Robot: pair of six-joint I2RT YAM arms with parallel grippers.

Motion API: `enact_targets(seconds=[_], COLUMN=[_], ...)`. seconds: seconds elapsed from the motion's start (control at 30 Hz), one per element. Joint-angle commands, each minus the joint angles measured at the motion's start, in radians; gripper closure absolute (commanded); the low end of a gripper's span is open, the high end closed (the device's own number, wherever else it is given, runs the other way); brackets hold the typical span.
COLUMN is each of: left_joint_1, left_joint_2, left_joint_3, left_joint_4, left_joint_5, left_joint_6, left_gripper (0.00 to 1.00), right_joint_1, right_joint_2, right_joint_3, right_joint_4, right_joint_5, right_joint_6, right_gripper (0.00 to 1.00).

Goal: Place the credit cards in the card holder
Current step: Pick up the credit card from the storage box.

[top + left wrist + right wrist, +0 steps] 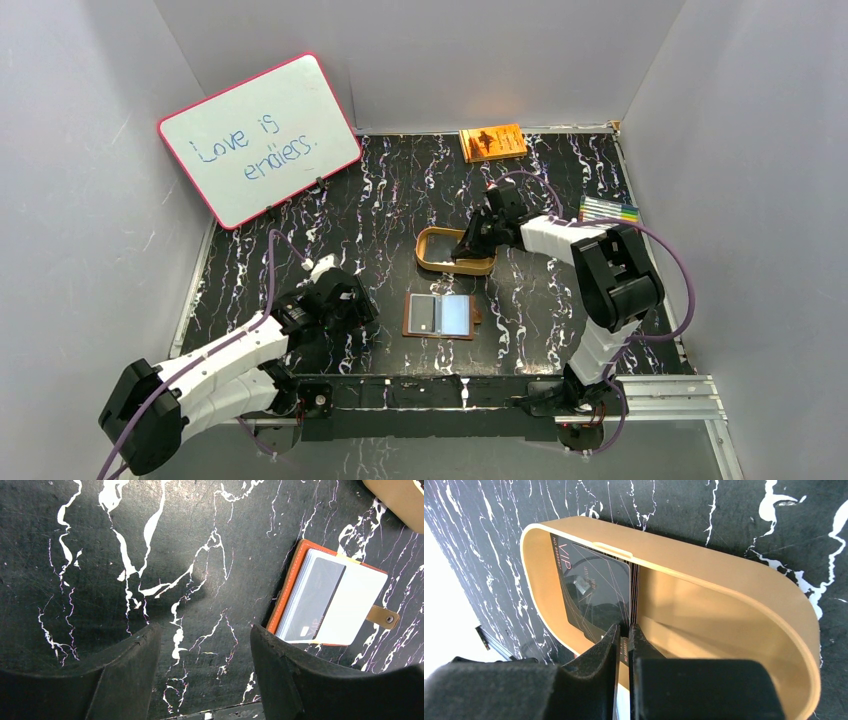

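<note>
Closest in, the left gripper (202, 645) hangs low over the black marbled table (330, 230) with its fingers (127, 665) spread wide and nothing between them, just bare tabletop. Just off to its right lies the card holder (287, 590), opened flat near the front middle of the table, snap strap (384, 616) sticking out on its far side. One dark grey card (316, 600) sits in its left half, and an empty clear plastic sleeve covers the right half. Further back, right behind the holder, is the tan oval tray (724, 565), and here is the action: the right gripper (624, 635) is reaching down inside it, jaws pinched tight on the near edge of a small stack of dark cards (591, 592). The stack lies flat in the left part of the tray, with "VIP" readable on the top card. To the right of the tray, by the right wall, rests a pack of coloured pens (608, 210). At the very back sit an orange book (492, 142) and, propped at the left, a pink-rimmed whiteboard (258, 138) reading "Love is endless."
</note>
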Motion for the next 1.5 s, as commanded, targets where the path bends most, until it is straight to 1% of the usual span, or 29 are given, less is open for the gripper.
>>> enact_targets(seconds=[0.0,0.23,0.57,0.73,0.83,0.93,1.07,1.13,1.2,1.23,1.33,1.47], left_joint_1=[0.006,0.006,0.006,0.005,0.005,0.006,0.006,0.006,0.006,0.006,0.006,0.006], left_joint_2=[-0.001,-0.002,-0.009,-0.02,-0.025,-0.029,-0.043,-0.051,-0.056,-0.057,-0.058,-0.07], left_joint_3=[-0.002,0.003,0.007,0.018,0.02,0.036,0.072,0.09,0.104,0.109,0.119,0.12], left_joint_4=[-0.003,-0.007,-0.006,-0.015,-0.018,-0.032,-0.061,-0.072,-0.078,-0.082,-0.089,-0.091], left_joint_5=[-0.012,-0.015,-0.018,-0.027,-0.028,-0.035,-0.054,-0.064,-0.072,-0.075,-0.082,-0.08], left_joint_6=[0.003,0.008,0.009,0.013,0.014,0.014,0.023,0.025,0.03,0.032,0.039,0.04], left_gripper=[0.37,0.37,0.38,0.38,0.38,0.38,0.38,0.38,0.38,0.38,0.38,0.38], right_joint_1=[-0.009,-0.027,-0.066,-0.07,-0.071,-0.085,-0.115,-0.121,-0.122,-0.122,-0.121,-0.123], right_joint_2=[-0.033,-0.083,-0.223,-0.298,-0.321,-0.358,-0.44,-0.471,-0.493,-0.502,-0.534,-0.566], right_joint_3=[-0.023,-0.054,-0.109,-0.097,-0.07,-0.071,-0.1,-0.087,-0.076,-0.069,-0.048,-0.079], right_joint_4=[0.002,-0.002,-0.026,-0.04,-0.08,-0.117,-0.102,-0.132,-0.13,-0.131,-0.162,-0.138], right_joint_5=[0.007,0.002,-0.044,-0.079,-0.101,-0.127,-0.22,-0.258,-0.331,-0.354,-0.366,-0.419], right_joint_6=[-0.017,0.001,0.022,0.068,0.103,0.216,0.445,0.52,0.587,0.609,0.587,0.59], right_gripper=[0.91,1.0,1.0,1.0,1.0,1.0,1.0,1.0,1.0,1.0,1.0,1.0])
